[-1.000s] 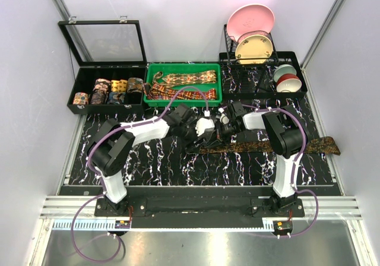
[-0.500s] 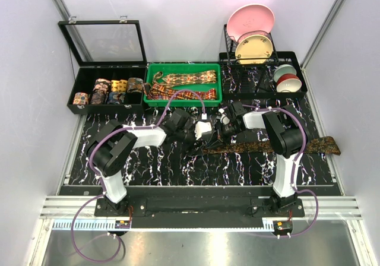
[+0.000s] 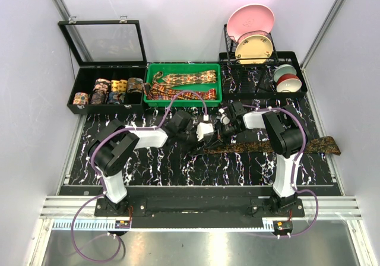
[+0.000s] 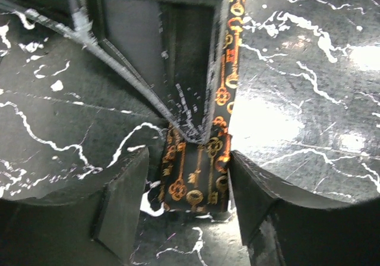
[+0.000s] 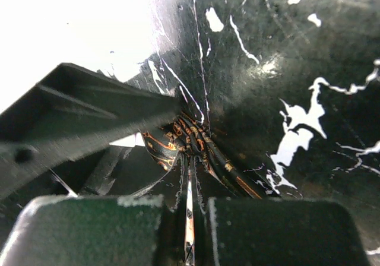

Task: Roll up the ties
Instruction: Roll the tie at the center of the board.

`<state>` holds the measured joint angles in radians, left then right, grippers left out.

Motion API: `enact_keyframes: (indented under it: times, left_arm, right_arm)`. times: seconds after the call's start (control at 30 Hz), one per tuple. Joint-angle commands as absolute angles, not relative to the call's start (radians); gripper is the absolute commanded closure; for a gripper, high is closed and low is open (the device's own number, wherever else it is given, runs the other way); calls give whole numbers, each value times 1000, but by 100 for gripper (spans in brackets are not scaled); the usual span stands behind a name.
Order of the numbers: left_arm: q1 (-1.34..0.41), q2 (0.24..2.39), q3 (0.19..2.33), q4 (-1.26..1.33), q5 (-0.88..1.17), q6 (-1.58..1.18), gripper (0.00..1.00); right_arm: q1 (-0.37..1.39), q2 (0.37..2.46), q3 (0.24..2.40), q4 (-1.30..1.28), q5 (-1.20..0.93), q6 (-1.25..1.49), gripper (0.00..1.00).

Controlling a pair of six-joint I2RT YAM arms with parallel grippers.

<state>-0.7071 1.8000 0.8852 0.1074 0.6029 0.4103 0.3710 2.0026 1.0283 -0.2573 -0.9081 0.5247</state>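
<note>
While the key-print tie [image 3: 249,146] lies stretched out on the tabletop [image 3: 154,166], right fingers [image 5: 285,230] are pinched tight on its mid-table end, and left fingers [image 4: 122,200] sit spread wide either side of it.

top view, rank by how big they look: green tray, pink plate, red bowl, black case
1. black case, open lid included
2. green tray, near the case's base alone
3. pink plate
4. red bowl
</note>
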Motion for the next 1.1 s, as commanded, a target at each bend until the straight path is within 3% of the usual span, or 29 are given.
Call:
enact_keyframes:
  times: [0.0,0.17,0.3,0.37,0.5,0.73,0.97,1.07]
  left_arm:
    - [-738,1816,917,89,560,388,47]
    - [-755,1833,966,-58,460,443,74]
    - [-772,1818,991,-153,365,494,80]
    - [-813,1827,1028,-225,324,514,76]
    - [-848,1850,1095,-307,249,512,57]
    - [-851,1870,1148,-391,221,502,45]
    - [-735,1763,1080,-304,483,434,32]
    - [-693,1729,1017,-155,576,324,34]
  right_arm:
    - [367,2000,1025,-239,-876,520,100]
    - [361,1967,1023,-242,-871,520,100]
    - [342,1950,1042,-285,-874,499,100]
    - [334,1942,1046,-308,-870,485,100]
    - [334,1945,1052,-325,-864,471,100]
    - [334,1976,1057,-363,-795,423,100]
    - [336,1993,1065,-368,-769,408,100]
    - [334,1997,1062,-370,-762,405,100]
